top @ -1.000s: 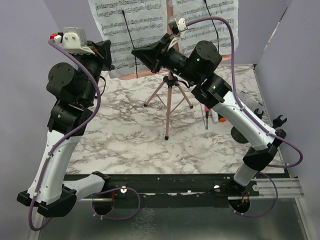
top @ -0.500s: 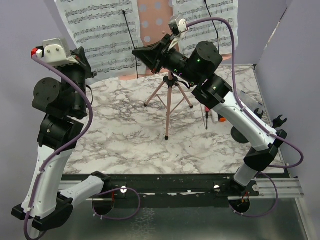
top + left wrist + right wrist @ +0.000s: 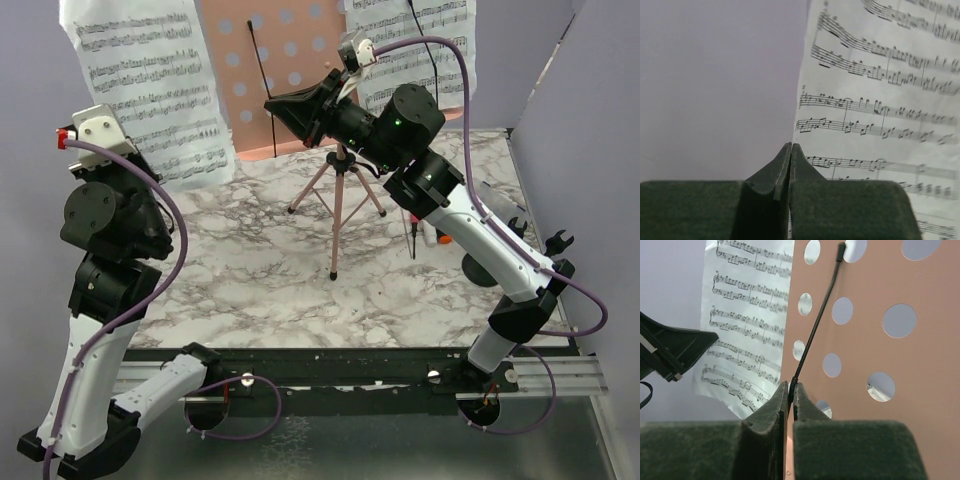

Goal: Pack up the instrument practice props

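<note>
Item 1, 6 o'clock: two arm bases bolted at the near edge of the marbled desk [image 3: 250, 270]. Item 2, desk centre: pink tripod music rest [image 3: 336, 220], upright, three legs splayed, feet on the desk. Item 3, 3 o'clock, close behind the right forearm: red-handled screwdriver [image 3: 443, 239], handle and shaft both showing. Item 4, 4 o'clock: black round-based holder [image 3: 474, 266], mostly hidden by the same arm, seen only as a dark rounded shape on the desk. Item 5, 9 to 10 o'clock: left tool [image 3: 791, 147], raised, clenched on the left edge of one white sheet-music page [image 3: 150, 90]; the page hangs upright in the air at 10 to 11 o'clock, off the rest, its right edge just meeting the left edge of the rest's head. Item 6, 12 o'clock: right tool [image 3: 790, 386], fingers pressed together on the middle of a thin black wire [image 3: 813, 332] that runs up the face of the perforated board [image 3: 925, 405]; whether the board's edge is pinched as well cannot be told. Item 7, 12 o'clock, farthest: the board itself, pink with round holes, its left and middle face uncovered. Item 8, 1 o'clock: second page [image 3: 450, 15], lying against the board's right side.
</note>
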